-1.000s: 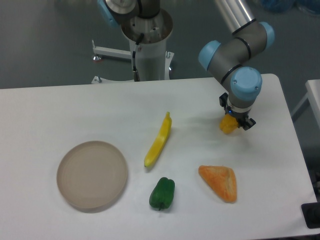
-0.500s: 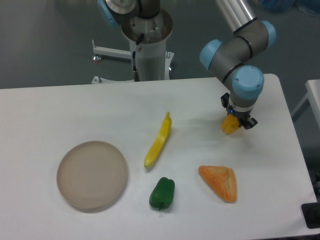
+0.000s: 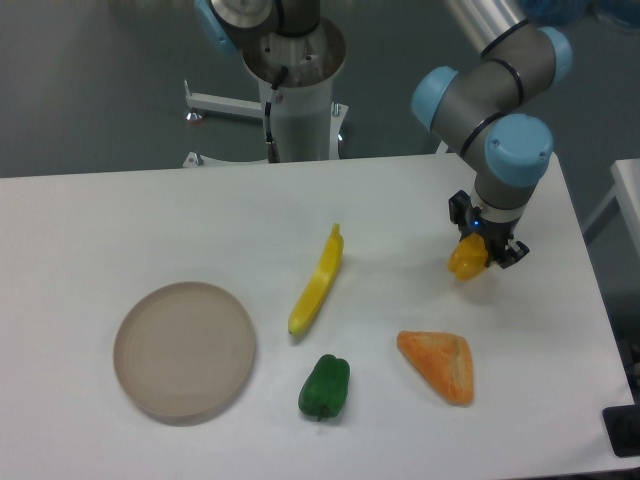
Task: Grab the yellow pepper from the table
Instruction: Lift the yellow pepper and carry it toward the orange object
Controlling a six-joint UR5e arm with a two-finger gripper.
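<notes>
Yellow and glossy, the one yellow pepper [image 3: 466, 259] sits between the fingers of the single pincer [image 3: 482, 256] at the right of the frame, just under the arm's [image 3: 497, 120] grey wrist with its blue caps. The black fingers are closed in around the pepper's upper part, narrow enough to clamp it; most of the pepper shows to the left of and below them. A faint shadow lies on the table [image 3: 150, 220] to the left of the pepper; the pepper hangs clear above the white top.

Outward from there, each other thing is one of a kind. One orange wedge [image 3: 439, 365] lies below the pincer, toward the lower right, apart from the pepper. One long banana [image 3: 318, 281] lies at the centre of the frame, slanted, well to the left of the pincer. One green pepper [image 3: 324, 386] rests just below the banana's lower tip. One round beige plate [image 3: 184, 349] lies at the lower left. One white pedestal [image 3: 297, 85] stands behind the table's far edge, at the upper middle.
</notes>
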